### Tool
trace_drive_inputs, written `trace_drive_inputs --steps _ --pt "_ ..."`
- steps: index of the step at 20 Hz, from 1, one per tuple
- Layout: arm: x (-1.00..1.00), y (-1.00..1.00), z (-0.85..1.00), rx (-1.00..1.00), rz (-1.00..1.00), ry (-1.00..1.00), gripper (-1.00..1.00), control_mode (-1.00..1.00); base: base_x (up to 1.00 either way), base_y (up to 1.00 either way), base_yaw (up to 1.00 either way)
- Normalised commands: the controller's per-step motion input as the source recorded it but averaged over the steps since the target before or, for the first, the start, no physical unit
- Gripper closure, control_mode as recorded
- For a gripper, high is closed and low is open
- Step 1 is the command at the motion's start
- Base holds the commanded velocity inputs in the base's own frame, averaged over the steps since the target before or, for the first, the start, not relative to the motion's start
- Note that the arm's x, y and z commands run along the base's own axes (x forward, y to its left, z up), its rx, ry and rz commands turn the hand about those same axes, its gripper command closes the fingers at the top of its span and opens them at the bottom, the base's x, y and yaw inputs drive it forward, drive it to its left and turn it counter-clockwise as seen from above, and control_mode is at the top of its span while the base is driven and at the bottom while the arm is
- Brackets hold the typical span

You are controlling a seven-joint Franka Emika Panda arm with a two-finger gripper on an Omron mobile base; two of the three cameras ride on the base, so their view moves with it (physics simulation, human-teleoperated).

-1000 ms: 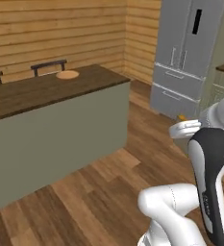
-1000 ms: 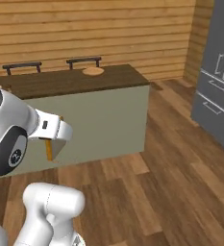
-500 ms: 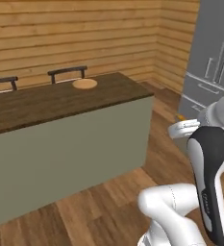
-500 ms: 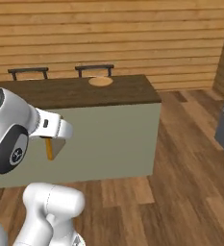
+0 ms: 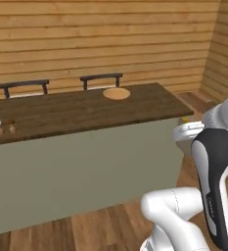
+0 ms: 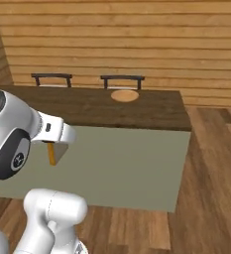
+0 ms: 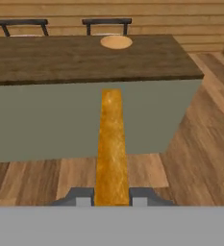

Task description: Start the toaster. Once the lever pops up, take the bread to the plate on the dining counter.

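Note:
My gripper (image 7: 112, 197) is shut on the bread (image 7: 112, 144), an orange-tan slice seen edge-on that sticks out ahead between the fingers. The same slice hangs below my hand as the bread (image 6: 51, 153) in the right base view. Ahead stands the dining counter (image 7: 60, 57), a dark wood-grain top over a grey-green front. The round light-brown plate (image 7: 116, 42) lies near its far edge, towards the right end, also seen as the plate (image 5: 116, 93) and the plate (image 6: 125, 95). The bread is well short of the counter. The toaster is out of view.
Two dark chairs (image 5: 25, 86) (image 5: 102, 78) stand behind the dining counter (image 5: 76, 112) against the plank wall. Two small shakers (image 5: 4, 126) sit on its left part. Open wood floor (image 7: 190, 134) runs round the counter's right end.
The whole picture has swung: the base has turned, the fridge has left the views, and the dining counter now lies straight ahead and larger. The grip on the bread is unchanged.

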Motion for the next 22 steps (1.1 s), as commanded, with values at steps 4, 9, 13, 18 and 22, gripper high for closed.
trace_drive_inputs --steps 4,9,13,18,22 --pt "0.0 0.0 0.0 0.0 0.0 0.0 1.0 1.0 0.81 -0.37 0.34" --pt "0.0 0.0 0.0 0.0 0.0 0.0 1.0 1.0 0.83 -0.27 0.08" --pt "0.0 0.0 0.0 0.0 0.0 0.0 1.0 1.0 0.75 -0.29 0.0" --pt "0.0 0.0 0.0 0.0 0.0 0.0 1.0 1.0 0.73 -0.25 0.0" --pt "0.0 0.0 0.0 0.0 0.0 0.0 1.0 1.0 0.51 -0.18 0.0"
